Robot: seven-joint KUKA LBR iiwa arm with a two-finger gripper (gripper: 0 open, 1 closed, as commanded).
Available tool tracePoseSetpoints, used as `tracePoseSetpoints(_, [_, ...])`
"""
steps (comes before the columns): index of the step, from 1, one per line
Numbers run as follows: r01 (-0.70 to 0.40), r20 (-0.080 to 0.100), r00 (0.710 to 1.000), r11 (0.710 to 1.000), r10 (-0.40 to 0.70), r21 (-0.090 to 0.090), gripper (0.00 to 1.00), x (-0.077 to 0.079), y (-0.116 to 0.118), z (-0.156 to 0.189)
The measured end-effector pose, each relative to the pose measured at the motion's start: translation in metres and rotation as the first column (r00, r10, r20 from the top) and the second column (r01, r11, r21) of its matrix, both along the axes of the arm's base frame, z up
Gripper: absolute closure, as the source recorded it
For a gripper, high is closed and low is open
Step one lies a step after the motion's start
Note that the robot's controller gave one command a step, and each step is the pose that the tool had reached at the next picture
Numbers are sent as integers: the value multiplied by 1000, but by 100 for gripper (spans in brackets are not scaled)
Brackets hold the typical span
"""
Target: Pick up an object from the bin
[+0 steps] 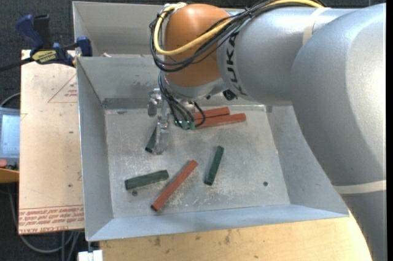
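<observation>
**Camera view: down low beside a short dark stick**

My gripper [161, 136] hangs low over the left rear of the bin [92, 149] floor. Its tip is just beside a short dark green stick [151, 143], which looks tilted, one end up. Whether the gripper is apart or together I cannot tell, and I cannot tell if the stick is caught or only leaning there. I judge this stick the likely pick, since it lies apart from the others with room around it. Two red sticks [221, 118] lie side by side behind my wrist. Nearer the front are a green stick [146, 180], a long red stick [175, 185] and another green stick [214, 164], all well apart from me.
</observation>
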State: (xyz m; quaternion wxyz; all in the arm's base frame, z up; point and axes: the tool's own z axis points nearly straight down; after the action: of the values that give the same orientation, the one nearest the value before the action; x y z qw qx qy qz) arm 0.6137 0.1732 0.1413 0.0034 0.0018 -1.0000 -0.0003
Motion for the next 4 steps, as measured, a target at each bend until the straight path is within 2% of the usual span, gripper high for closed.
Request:
tracePoseSetpoints(1, [-66,2,998,998,66,-1,0,4,-15,-76])
tracePoseSetpoints(2, [-499,6,867,867,499,2,0,-75,-2,-72])
tracePoseSetpoints(3, [-151,9,988,988,151,3,0,-124,37,-60])
tracePoseSetpoints(4, [-148,7,989,989,148,1,100,-124,34,-61])
